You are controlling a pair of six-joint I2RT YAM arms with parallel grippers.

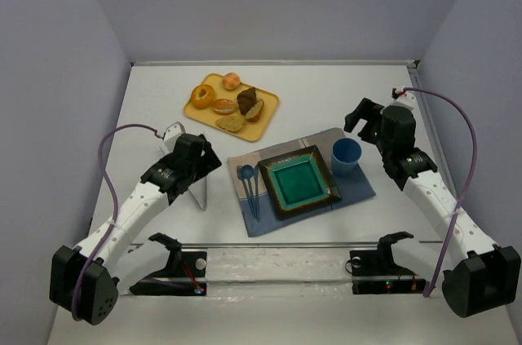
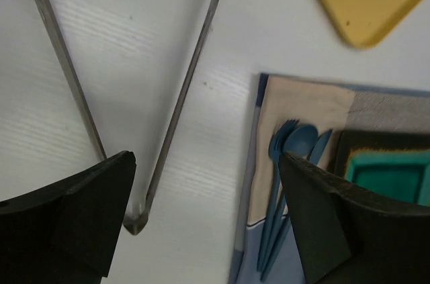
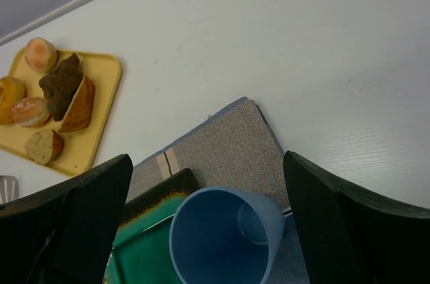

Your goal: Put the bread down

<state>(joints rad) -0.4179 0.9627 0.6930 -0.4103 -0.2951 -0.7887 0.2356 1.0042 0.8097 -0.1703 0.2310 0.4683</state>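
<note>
The bread is a golden-tan slice with a brown crust. It lies on the yellow tray at the back, leaning against a dark brown wedge slice. It also shows in the right wrist view. My left gripper is open and empty. It hovers over the metal tongs, left of the placemat. My right gripper is open and empty, above and behind the blue cup. Both grippers are well away from the bread.
The tray also holds a bagel, a round bun, a sugared roll and a pale speckled slice. A placemat carries a green square plate, blue cutlery and the cup.
</note>
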